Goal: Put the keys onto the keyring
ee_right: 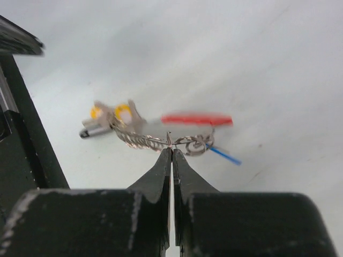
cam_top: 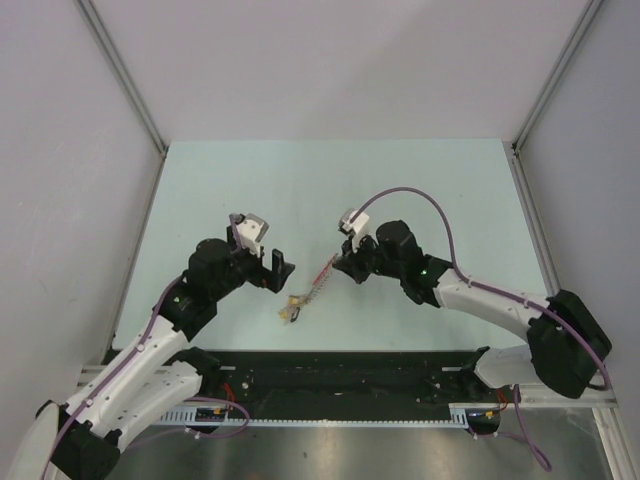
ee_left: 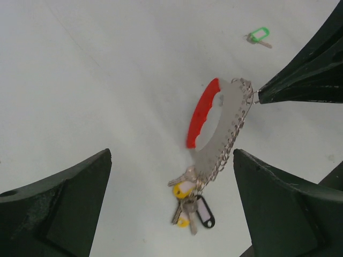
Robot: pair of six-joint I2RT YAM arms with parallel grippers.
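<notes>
**Inspector:** Report the right hand's condition and its hold.

**Operator:** My right gripper (ee_right: pixel 171 150) is pressed together, its tips pinching the wire coil (ee_right: pixel 140 140) at one end of the keyring (ee_left: pixel 217 134). I judge this grip is meant to fix the ring in place so a key can be threaded on.

**Inspector:** Where is the ring?

**Operator:** It is mid-table (cam_top: pixel 420 180), between my two arms. The red segment (ee_left: pixel 203 115) faces up. The yellow tag (ee_left: pixel 185 188) and black tag (ee_left: pixel 205 214) bunch at the end away from my pinch and hang in the air.

**Inspector:** And the left hand?

**Operator:** My left gripper (cam_top: pixel 275 268) is spread wide and empty. It hovers to the left of the tag end, the wrist tipped only slightly downward. My right forearm reaches in low from the opposite side.

**Inspector:** The keys?

**Operator:** Those with yellow and black tags are already on the ring; the green and blue ones are not. The green key (ee_left: pixel 259 36) lies well apart from the ring. The blue key (ee_right: pixel 224 156) lies just beside the pinched end, and I cannot tell whether it touches the coil.
</notes>
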